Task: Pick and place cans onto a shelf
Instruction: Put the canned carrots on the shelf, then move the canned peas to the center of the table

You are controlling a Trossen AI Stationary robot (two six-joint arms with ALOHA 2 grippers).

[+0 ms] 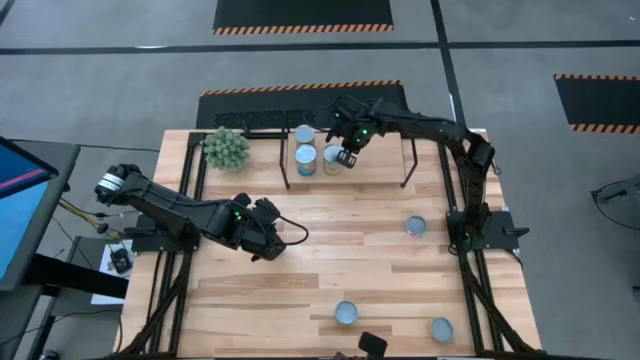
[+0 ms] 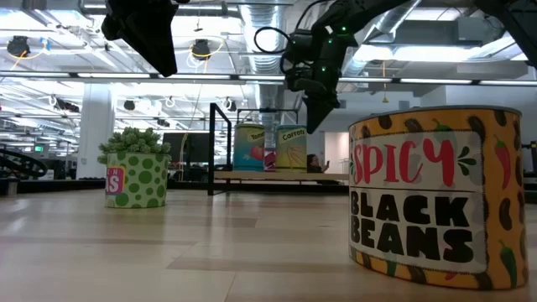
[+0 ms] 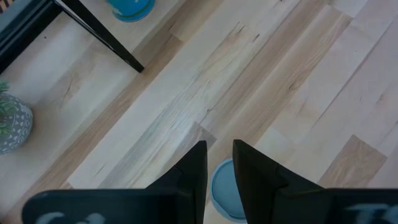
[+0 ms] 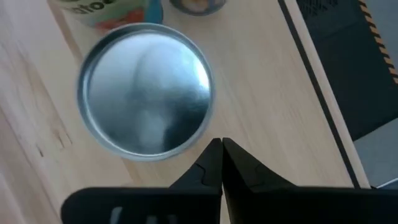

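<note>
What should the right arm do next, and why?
Probably lift away from the shelf and go for a loose can. The right gripper is shut and empty above a can already standing on the board, while others wait on the table.

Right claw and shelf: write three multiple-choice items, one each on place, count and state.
1. The right claw is
A. over the shelf
B. over the plant
C. at the table's front edge

2. Cans on the shelf:
A. one
B. three
C. six

3. The right claw is
A. shut, empty
B. wide open
C. shut on a can

Key: 1 A, the high view shows it above the board. 2 B, three tops show there. 3 A, its fingers meet beside a can top.
</note>
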